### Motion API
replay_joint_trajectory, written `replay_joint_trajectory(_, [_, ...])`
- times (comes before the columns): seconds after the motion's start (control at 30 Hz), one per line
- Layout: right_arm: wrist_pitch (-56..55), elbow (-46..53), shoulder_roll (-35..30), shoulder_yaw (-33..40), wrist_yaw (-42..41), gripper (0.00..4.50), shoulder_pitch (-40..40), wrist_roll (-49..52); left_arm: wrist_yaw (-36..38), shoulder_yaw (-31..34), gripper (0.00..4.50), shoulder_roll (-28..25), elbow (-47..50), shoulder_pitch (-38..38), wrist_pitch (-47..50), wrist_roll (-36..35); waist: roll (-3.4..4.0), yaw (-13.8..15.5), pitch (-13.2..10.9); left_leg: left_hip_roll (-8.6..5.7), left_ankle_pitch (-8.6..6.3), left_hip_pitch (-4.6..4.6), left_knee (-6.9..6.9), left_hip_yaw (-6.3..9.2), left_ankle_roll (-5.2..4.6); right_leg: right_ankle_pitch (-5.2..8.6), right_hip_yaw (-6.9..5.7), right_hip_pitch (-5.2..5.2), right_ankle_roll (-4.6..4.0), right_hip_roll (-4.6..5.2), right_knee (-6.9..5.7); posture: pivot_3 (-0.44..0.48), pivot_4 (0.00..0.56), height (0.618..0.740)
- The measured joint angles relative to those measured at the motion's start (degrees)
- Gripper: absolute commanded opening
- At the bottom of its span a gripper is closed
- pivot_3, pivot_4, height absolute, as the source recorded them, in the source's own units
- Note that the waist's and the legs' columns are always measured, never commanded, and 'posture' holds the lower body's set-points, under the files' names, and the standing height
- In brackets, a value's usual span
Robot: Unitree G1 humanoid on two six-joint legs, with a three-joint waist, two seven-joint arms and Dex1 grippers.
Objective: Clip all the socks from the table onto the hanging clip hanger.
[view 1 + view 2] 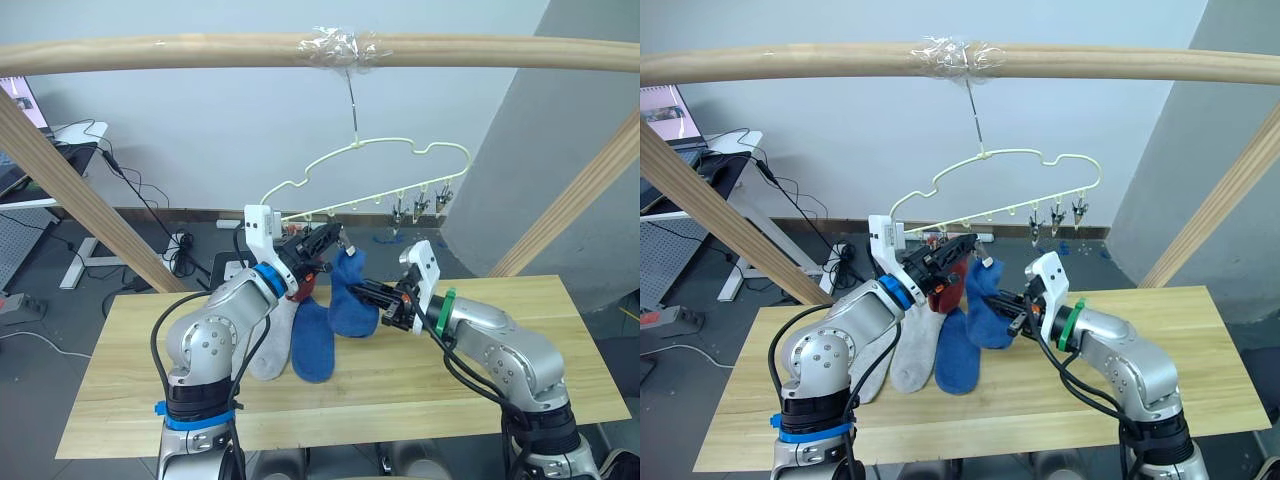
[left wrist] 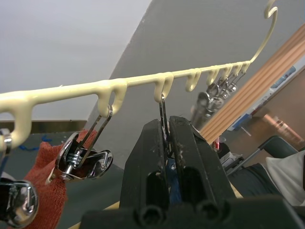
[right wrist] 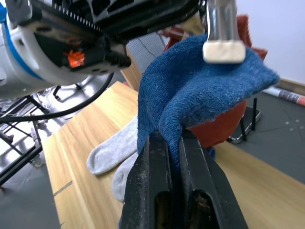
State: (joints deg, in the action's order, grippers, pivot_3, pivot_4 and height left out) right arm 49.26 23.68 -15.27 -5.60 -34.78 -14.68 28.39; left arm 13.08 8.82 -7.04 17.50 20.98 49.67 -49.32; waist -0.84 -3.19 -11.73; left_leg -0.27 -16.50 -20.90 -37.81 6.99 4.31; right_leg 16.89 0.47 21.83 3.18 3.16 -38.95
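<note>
Blue sock (image 3: 190, 90) pinched in right claw (image 3: 174, 143), left claw (image 2: 167, 138) squeezing clip (image 2: 162, 112)

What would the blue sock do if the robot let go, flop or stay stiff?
Probably flop: the blue sock already folds and droops over the right gripper pinching it. It looks soft and light, so it likely wouldn't roll. A clip touches its top, so it might hang instead of falling.

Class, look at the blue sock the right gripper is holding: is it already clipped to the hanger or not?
Not yet: in the right wrist view a metal clip, still squeezed open, is around the blue sock; the right gripper grips its fold.
</note>
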Motion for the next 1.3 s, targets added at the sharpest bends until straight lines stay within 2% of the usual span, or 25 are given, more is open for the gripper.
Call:
replay_joint_trajectory(0.2, [-0.2, -1.6, 0.8, 0.0, 1.2, 0.02, -0.1, 0.0, -0.1, -0.4, 0.00, -0.2, 0.0, 0.0, -0.6, 0.6, 0.00, 0.0, 0.0, 0.00, 0.00, -0.01, 0.02, -0.03, 0.00, 0.00, 0.04, 0.05, 0.00, 0.00, 0.00, -0.074, 0.168, 0.740])
replay_joint_trajectory(0.7, [-3.4, -4.9, 2.8, -1.2, 2.3, 0.00, -1.9, -0.2, 0.0, -1.1, 4.32, -1.7, 1.2, -1.1, -1.2, 0.6, -0.01, 0.0, 0.0, 0.01, -0.01, -0.08, 0.12, -0.20, -0.01, -0.01, 0.23, 0.25, 0.01, -0.01, 0.00, -0.062, 0.168, 0.740])
replay_joint_trajectory(0.73, [-3.8, -5.2, 2.9, -1.5, 2.3, 0.00, -1.9, -0.2, 0.1, -1.0, 4.48, -2.7, 2.1, -1.7, -0.9, 0.2, -0.01, -0.1, 0.0, 0.02, -0.01, -0.08, 0.17, -0.24, -0.01, -0.01, 0.27, 0.29, 0.01, -0.01, -0.01, -0.062, 0.168, 0.740])
replay_joint_trajectory(0.83, [-5.0, -6.6, 2.9, -2.4, 2.4, 0.00, -1.9, -0.7, 0.0, 0.3, 4.48, -4.5, 4.0, -2.9, 0.3, -1.5, -0.01, -0.1, 0.0, 0.02, -0.01, -0.08, 0.22, -0.30, -0.01, -0.01, 0.33, 0.35, 0.01, -0.01, 0.00, -0.056, 0.160, 0.740])
replay_joint_trajectory(0.93, [-7.0, -8.8, 3.3, -3.0, 2.4, 0.80, -2.1, -1.7, -0.1, 1.1, 4.50, -7.1, 7.4, -4.7, 1.9, -3.8, -0.01, 0.0, 0.0, 0.02, 0.00, -0.07, 0.27, -0.36, -0.01, -0.01, 0.39, 0.37, 0.01, 0.00, -0.01, -0.033, 0.141, 0.740])
replay_joint_trajectory(1.1, [-10.3, -12.7, 4.3, -3.9, 2.3, 2.55, -2.9, -2.9, -1.7, 3.8, 4.50, -10.0, 11.3, -8.0, 4.6, -9.0, -0.02, 0.2, 0.0, 0.04, 0.01, -0.05, 0.31, -0.38, 0.01, -0.01, 0.40, 0.39, 0.01, 0.00, -0.01, -0.024, 0.133, 0.740])
replay_joint_trajectory(1.27, [-12.8, -13.9, 2.6, -4.8, 1.5, 4.31, -2.2, -4.7, -2.5, 3.9, 4.50, -13.6, 11.8, -10.3, 4.9, -8.7, -0.04, 0.5, 0.0, 0.03, 0.02, -0.05, 0.31, -0.41, 0.03, -0.01, 0.42, 0.40, 0.01, 0.00, -0.01, -0.020, 0.116, 0.740])
replay_joint_trajectory(1.3, [-13.1, -13.9, 2.1, -4.7, 1.2, 4.47, -1.9, -4.8, -2.6, 3.8, 4.50, -13.9, 11.9, -10.5, 4.9, -8.2, -0.05, 0.6, 0.0, 0.03, 0.03, -0.05, 0.31, -0.42, 0.05, -0.01, 0.42, 0.40, 0.01, 0.00, 0.00, -0.023, 0.111, 0.740])
